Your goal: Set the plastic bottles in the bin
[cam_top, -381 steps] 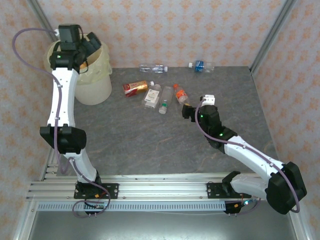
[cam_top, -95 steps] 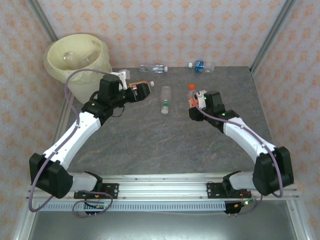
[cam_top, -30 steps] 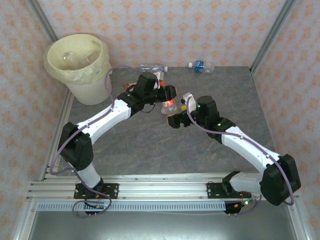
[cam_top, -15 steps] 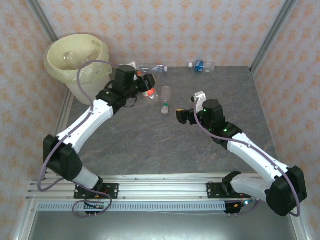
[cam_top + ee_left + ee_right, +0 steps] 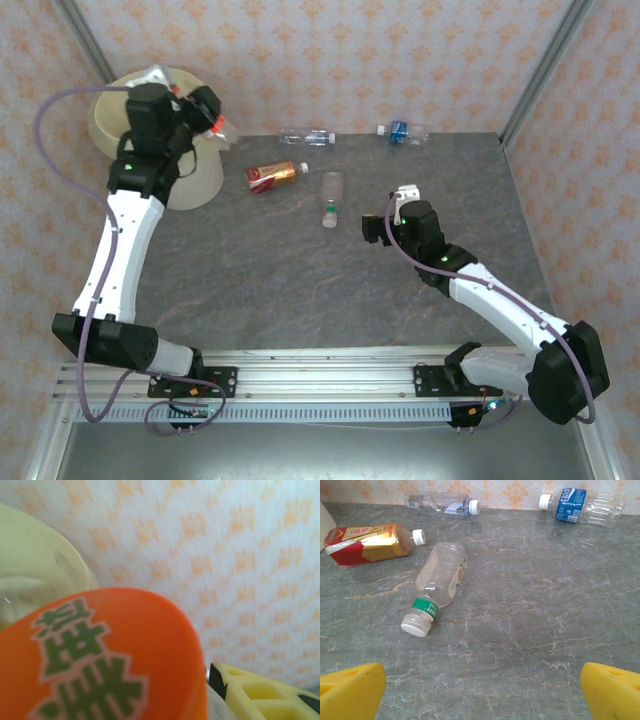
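Left claw (image 5: pixel 205 112) clamped on the orange-labelled bottle (image 5: pixel 100 655), up at the right rim of the bin (image 5: pixel 102 122) — its mouth lies just to the left. Right claw (image 5: pixel 480 685) gapes wide over the counter (image 5: pixel 530 630) — clear bottle (image 5: pixel 440 582) ahead-left, cap end nearest, long axis slanting away.

A dark grey, marble-veined desk (image 5: pixel 300 300) spreads out ahead of the right fingers (image 5: pixel 350 690). Beyond them, at its far edge, rises a wall (image 5: pixel 400 50) papered pale pink with an orange motif; like paper covers both sides. Silver metal posts (image 5: pixel 540 70) stand at the far corners. An aluminium rail (image 5: pixel 320 378) runs behind the fingers. The light is soft and even.
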Action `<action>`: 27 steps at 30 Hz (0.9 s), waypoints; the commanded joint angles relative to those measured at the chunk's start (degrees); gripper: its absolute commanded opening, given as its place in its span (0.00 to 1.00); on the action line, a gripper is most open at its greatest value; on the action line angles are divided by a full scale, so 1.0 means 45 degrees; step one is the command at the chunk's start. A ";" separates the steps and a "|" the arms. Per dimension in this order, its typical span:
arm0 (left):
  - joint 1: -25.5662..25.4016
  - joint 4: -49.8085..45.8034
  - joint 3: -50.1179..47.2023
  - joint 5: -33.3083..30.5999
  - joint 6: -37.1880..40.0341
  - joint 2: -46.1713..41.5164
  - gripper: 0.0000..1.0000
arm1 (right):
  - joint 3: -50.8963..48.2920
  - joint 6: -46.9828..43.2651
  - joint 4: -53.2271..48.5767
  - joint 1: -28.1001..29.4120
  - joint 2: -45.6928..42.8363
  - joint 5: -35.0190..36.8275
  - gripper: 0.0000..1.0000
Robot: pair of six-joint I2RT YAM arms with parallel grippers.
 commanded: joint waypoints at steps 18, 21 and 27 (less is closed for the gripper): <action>0.2772 -0.0213 0.2487 -0.4270 0.0128 0.3085 0.54 | 0.0270 0.0616 -0.0909 0.0016 -0.0219 0.0929 0.99; 0.3049 -0.1078 0.3353 -0.4029 -0.0003 0.3920 0.55 | 0.0269 0.0632 -0.0900 0.0018 -0.0181 0.0908 0.99; 0.3080 -0.2827 0.4588 -0.2957 -0.0682 0.5186 0.70 | 0.0286 0.0652 -0.0839 0.0030 -0.0075 0.0947 0.99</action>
